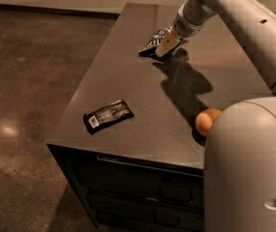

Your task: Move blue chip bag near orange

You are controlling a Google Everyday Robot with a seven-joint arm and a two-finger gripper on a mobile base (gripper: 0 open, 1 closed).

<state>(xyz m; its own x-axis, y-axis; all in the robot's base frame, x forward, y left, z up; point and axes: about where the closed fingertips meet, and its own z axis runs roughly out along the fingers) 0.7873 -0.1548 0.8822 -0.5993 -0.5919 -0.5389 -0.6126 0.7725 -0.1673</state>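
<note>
The blue chip bag (152,41) lies near the far end of the dark table (128,76), wrinkled, with white lettering. My gripper (167,43) is down at the bag's right side, touching or overlapping it, with the arm reaching in from the upper right. The orange (205,122) sits near the table's front right and is partly hidden behind my own body. The bag and the orange are far apart.
A flat black packet with a white label (107,115) lies near the table's front left corner. My pale body (249,168) fills the lower right. Drawers (142,192) run under the table's front edge, with brown floor (26,81) to the left.
</note>
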